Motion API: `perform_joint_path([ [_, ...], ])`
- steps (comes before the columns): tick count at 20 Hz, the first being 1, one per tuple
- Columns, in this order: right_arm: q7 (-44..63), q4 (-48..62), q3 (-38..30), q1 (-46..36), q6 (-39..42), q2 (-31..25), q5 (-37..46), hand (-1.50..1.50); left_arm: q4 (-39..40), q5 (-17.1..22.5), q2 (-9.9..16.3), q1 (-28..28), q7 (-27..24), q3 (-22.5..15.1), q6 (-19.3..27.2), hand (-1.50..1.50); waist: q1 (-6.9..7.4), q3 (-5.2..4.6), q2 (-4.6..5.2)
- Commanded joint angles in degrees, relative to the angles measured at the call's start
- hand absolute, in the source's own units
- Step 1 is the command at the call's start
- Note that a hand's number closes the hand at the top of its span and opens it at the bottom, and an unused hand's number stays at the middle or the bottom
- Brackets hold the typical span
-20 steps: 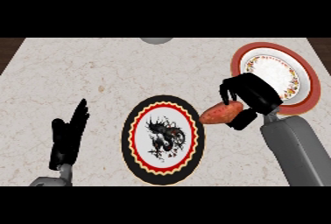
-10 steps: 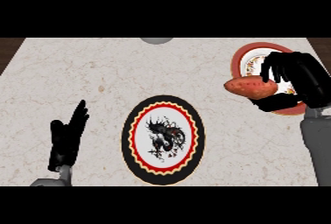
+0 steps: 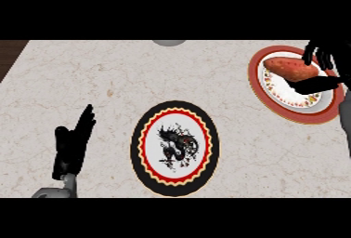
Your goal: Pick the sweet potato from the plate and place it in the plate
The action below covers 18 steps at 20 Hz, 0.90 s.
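Two plates show in the head view, and the red-rimmed plate serves as landmark. Over its upper part the right hand has fingers and thumb curled round the sweet potato. Whether the tuber rests on that plate or hangs just above it I cannot tell. Well left and lower lies the black-rimmed plate; further left the left hand rests open, fingers up. Judged risk: released while tilted, the tuber may roll off the rim onto the marble counter.

A pale marble counter bears a black-rimmed plate and a red-rimmed plate.
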Motion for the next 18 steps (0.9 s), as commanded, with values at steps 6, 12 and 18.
perform_joint_path([
  [6,-4.9,21.6,0.5,-9.6,-5.9,-2.0,4.6,1.5,-4.8,-1.6,-1.3,1.1,4.6,-0.7,0.3,0.0,0.38,-0.01,0.05],
  [12,-12.2,42.1,-0.9,-14.9,-4.5,-7.5,6.8,1.5,-0.4,-1.5,-2.2,-0.4,0.6,-0.7,-0.5,0.0,1.78,0.05,0.72],
  [18,-13.4,51.4,2.7,-15.9,0.2,-8.3,10.9,1.5,-0.8,-2.3,-2.6,-3.8,3.9,-0.7,0.2,0.0,2.46,0.11,1.17],
])
